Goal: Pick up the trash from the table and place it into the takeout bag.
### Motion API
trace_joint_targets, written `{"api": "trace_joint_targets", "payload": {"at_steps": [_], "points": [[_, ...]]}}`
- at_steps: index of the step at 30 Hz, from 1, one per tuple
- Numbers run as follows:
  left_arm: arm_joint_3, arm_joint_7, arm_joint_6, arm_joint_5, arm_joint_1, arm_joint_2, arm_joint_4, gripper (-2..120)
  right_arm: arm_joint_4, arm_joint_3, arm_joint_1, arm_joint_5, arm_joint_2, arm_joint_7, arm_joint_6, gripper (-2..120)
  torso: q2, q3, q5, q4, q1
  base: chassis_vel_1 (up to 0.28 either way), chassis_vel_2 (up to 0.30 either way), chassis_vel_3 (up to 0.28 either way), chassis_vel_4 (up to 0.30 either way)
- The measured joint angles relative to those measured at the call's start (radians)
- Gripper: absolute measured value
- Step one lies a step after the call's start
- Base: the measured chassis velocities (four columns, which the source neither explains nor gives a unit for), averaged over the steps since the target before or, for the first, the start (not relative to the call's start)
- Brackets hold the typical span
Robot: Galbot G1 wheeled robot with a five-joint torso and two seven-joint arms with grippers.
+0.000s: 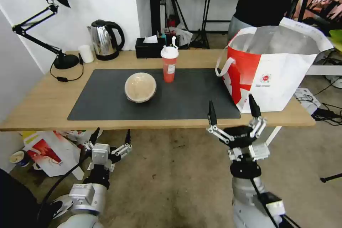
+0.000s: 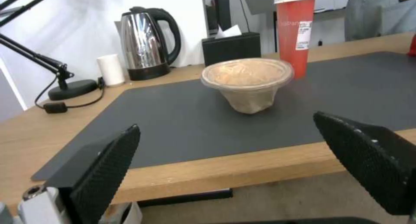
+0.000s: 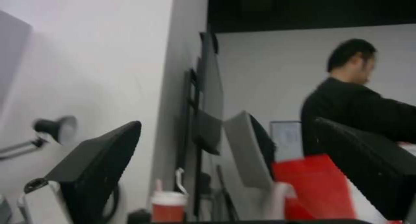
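Round tan lidded bowl [image 1: 140, 87]: upright, lid on, near middle of dark grey mat [image 1: 107, 103] on light-wood table [image 1: 39, 103]. Tall red cup [image 1: 169, 63]: upright, white lid, straw, label on side, at mat's far edge, just beside bowl. Takeout bag [image 1: 276, 67]: white, red side panel, foil lining, mouth open, standing at table's right end, loop handle hanging.

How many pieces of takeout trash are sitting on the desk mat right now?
2. A tan lidded bowl sits mid-mat, and a red cup with a white lid stands just behind it toward the bag. Anything already inside the bag is hidden.
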Motion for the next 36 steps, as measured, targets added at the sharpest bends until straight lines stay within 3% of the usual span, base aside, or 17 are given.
{"api": "trace_joint_targets", "payload": {"at_steps": [4,20,36], "points": [[0.000,0.000,0.000,0.000,0.000,0.000,0.000,100,0.018,-0.019,-0.018,0.001,-0.007,0.058,-0.058,100,0.000,0.000,-0.0001,0.0001,0.000,0.000,0.000,0.000,0.000],[0.000,0.000,0.000,0.000,0.000,0.000,0.000,100,0.016,-0.067,-0.049,-0.001,-0.019,0.115,-0.095,100,0.000,0.000,0.0000,0.0001,0.000,0.000,0.000,0.000,0.000],[0.000,0.000,0.000,0.000,0.000,0.000,0.000,100,-0.002,-0.126,-0.073,0.009,-0.040,0.215,-0.213,100,0.000,0.000,0.0000,0.0001,0.000,0.000,0.000,0.000,0.000]]}}
